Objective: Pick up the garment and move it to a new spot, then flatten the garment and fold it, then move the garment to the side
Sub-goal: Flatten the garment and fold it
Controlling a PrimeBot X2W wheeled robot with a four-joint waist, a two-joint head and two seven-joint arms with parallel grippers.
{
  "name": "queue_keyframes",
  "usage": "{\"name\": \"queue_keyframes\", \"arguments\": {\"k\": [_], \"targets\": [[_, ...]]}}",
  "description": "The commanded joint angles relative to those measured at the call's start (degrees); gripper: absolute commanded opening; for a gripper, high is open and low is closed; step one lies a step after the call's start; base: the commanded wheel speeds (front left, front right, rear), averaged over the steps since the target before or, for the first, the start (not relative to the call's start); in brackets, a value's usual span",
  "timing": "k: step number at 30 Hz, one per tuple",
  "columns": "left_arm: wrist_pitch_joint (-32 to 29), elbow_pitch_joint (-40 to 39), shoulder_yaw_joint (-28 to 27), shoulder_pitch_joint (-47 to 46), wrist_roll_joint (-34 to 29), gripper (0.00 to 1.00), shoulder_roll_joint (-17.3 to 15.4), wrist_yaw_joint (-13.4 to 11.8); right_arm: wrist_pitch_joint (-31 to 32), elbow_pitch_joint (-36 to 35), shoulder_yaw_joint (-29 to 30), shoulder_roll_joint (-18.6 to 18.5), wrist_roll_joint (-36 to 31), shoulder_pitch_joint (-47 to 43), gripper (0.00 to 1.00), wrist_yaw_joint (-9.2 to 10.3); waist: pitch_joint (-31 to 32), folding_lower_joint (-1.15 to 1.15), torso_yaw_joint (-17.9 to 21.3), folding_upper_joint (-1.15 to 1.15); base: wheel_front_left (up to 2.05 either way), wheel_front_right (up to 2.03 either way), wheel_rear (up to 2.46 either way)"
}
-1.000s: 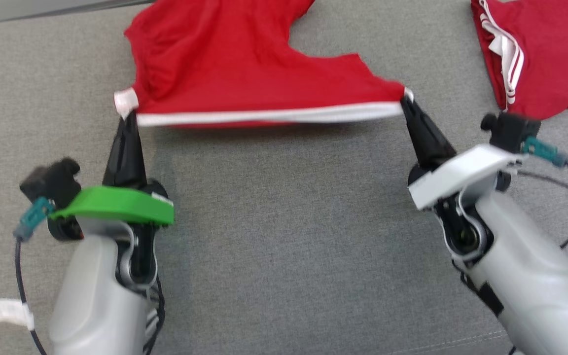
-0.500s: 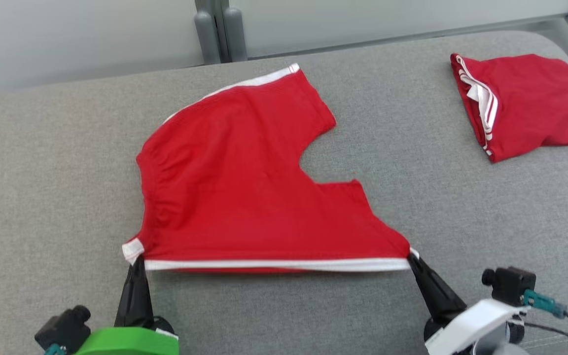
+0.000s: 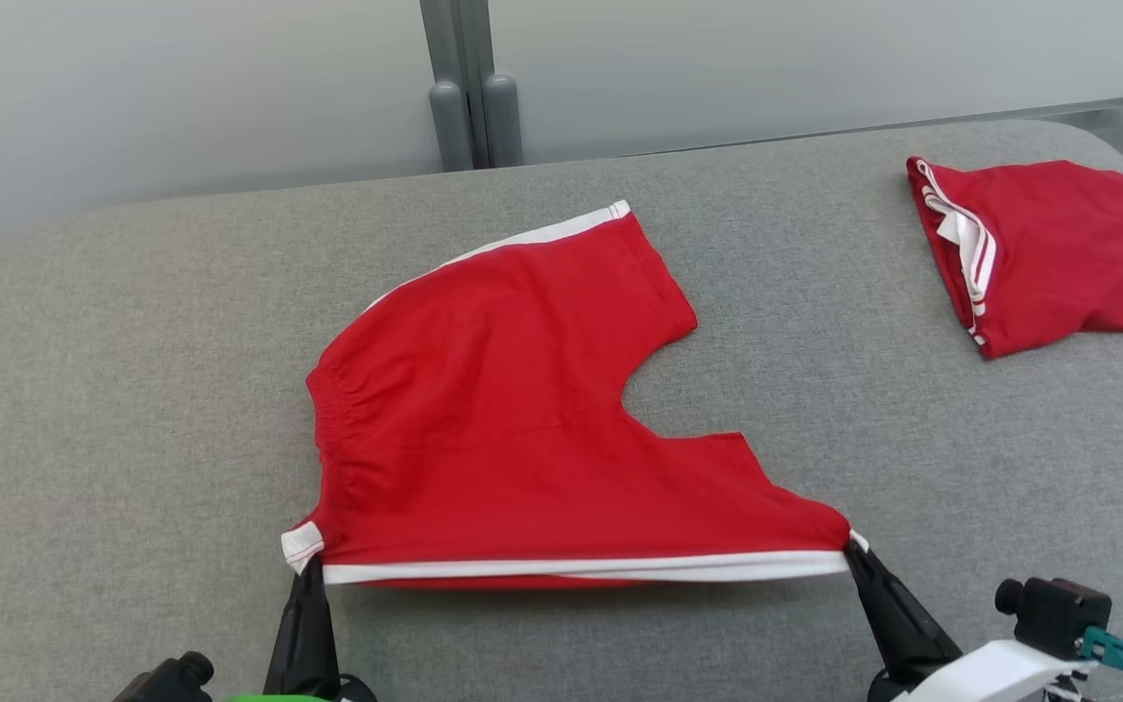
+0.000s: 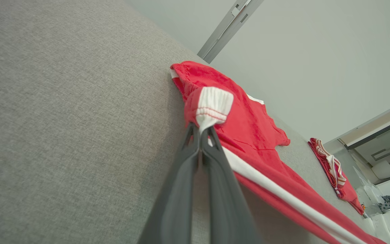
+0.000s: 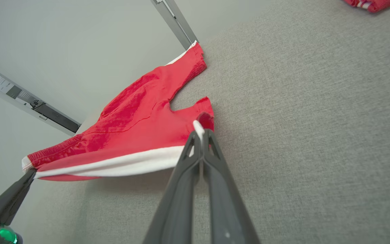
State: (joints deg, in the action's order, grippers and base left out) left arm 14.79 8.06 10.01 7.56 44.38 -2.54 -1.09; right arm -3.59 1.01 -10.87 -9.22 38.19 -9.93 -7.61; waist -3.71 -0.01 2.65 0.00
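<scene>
The garment (image 3: pixel 513 409) is a pair of red shorts with white side stripes, lying mostly flat on the grey cushioned surface (image 3: pixel 133 390). Its near white-striped edge is lifted and stretched taut between my two grippers. My left gripper (image 3: pixel 310 570) is shut on the waistband corner (image 4: pixel 212 108) at the lower left. At the lower right, my right gripper (image 3: pixel 854 548) is shut on the leg-hem corner (image 5: pixel 200 127). The far leg (image 3: pixel 610 253) rests on the surface. In the right wrist view the left gripper (image 5: pixel 29 173) shows at the left edge, pinching the garment (image 5: pixel 137 118).
A second red garment (image 3: pixel 1049 253) with white trim lies folded at the far right of the surface. A pale wall with a grey vertical post (image 3: pixel 469 97) runs behind the surface's back edge. Bare grey surface stretches to the left.
The head camera has tilted up, so the scene sits lower in view. Both grippers keep their hold on the near edge; the garment has been drawn a little to the right.
</scene>
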Motion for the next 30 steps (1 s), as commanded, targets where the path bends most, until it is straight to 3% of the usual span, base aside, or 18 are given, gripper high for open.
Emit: {"name": "queue_keyframes", "arguments": {"k": [1,8,16,30], "targets": [[0.6,0.1,0.1,-1.2,0.7,0.0,-0.7,-0.6,0.6,-0.4,1.4,0.2,-0.7,1.5,0.0,0.24,0.0,0.01,-0.2,0.0,0.0,0.0,0.0],[0.5,0.6,1.8,-4.9,2.0,0.0,-0.6,-0.6,2.8,1.2,3.3,0.0,-2.1,8.1,0.0,0.21,-0.7,0.01,-1.4,0.0,0.0,0.0,0.0],[0.4,2.2,3.6,-12.8,4.1,0.0,-0.6,-1.0,5.4,7.7,1.9,-1.6,-2.6,21.9,0.0,0.19,-4.6,0.01,-3.9,0.0,0.0,0.0,0.0],[0.4,12.4,7.2,-31.1,6.0,0.0,-0.6,-1.0,5.4,31.3,-2.6,-2.8,-2.7,52.3,0.0,0.18,-13.5,0.01,-8.0,0.0,0.0,0.0,0.0]]}}
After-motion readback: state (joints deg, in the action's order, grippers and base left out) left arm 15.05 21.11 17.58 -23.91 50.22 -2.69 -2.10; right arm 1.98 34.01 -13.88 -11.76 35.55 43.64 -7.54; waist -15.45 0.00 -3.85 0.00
